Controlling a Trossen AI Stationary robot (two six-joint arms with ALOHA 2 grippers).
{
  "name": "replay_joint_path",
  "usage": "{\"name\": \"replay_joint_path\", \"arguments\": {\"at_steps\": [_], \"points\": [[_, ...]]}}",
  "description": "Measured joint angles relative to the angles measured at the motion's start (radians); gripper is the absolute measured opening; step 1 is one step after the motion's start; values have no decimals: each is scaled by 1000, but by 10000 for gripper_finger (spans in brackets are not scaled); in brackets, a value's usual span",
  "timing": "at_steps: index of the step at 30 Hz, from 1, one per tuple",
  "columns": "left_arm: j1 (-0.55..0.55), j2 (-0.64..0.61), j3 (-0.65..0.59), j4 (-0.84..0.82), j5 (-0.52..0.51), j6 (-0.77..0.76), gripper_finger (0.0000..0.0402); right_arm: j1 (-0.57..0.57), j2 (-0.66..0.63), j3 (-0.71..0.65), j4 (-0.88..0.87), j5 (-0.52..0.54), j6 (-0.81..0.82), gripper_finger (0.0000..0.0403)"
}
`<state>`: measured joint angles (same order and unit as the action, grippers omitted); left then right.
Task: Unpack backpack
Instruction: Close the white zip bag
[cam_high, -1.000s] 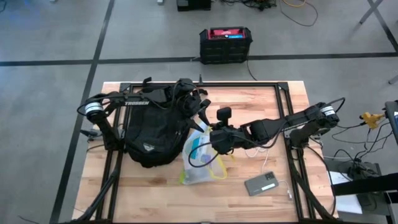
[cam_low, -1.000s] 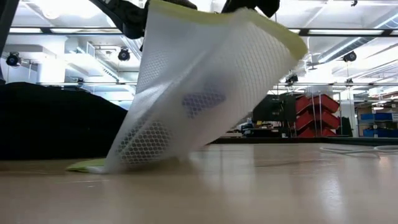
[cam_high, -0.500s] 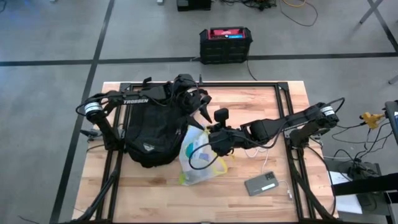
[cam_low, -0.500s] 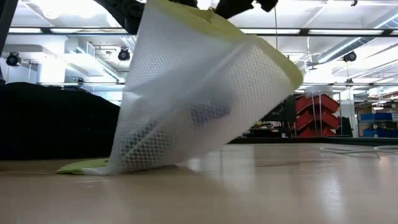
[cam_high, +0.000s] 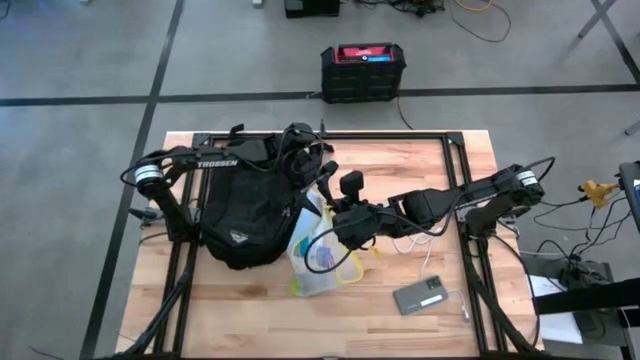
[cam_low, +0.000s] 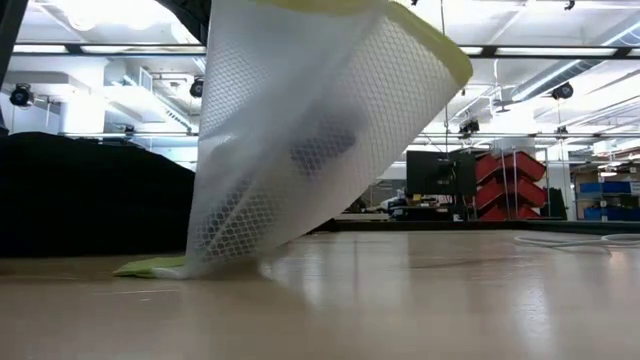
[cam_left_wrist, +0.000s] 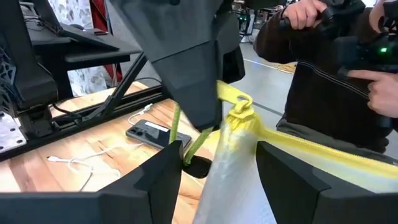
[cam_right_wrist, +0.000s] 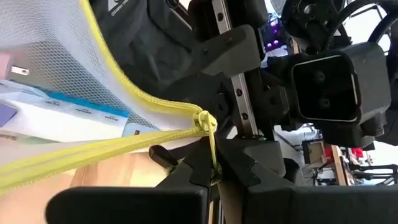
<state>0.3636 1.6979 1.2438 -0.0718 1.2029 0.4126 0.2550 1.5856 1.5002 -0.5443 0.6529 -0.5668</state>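
The backpack (cam_high: 245, 215) lies on the left half of the wooden worktop (cam_high: 440, 170). Just beside it a white mesh pouch (cam_high: 318, 252) with yellow zip trim hangs tilted, its lower edge touching the wood. The right gripper (cam_high: 340, 228) has its jaws closed on the pouch's yellow pull. The left gripper (cam_high: 318, 186), jaws parted, hovers over the pouch's top. A phone (cam_high: 424, 295) lies near the front edge.

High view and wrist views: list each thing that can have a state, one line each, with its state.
backpack: lying flat on the table; zip state not visible.
mesh pouch: outside the backpack, top lifted, bottom end on the table, items inside.
right gripper: shut on the pouch's yellow zip pull.
left gripper: open, fingers either side of the pouch top.
phone: lying flat on the table.
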Motion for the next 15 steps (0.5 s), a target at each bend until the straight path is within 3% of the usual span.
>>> {"name": "replay_joint_path", "arguments": {"at_steps": [6, 8, 12, 15], "points": [[7, -19, 5, 0, 10, 18, 163, 0, -1, 3, 14, 0, -2, 0], [12, -19, 5, -7, 10, 21, 130, 0, -1, 3, 13, -1, -4, 0], [37, -29, 5, -7, 10, 4, 22, 0, -1, 3, 14, 2, 5, 0], [55, -46, 5, -8, -19, -41, 8, 0, -1, 3, 16, 17, 57, 0]]}}
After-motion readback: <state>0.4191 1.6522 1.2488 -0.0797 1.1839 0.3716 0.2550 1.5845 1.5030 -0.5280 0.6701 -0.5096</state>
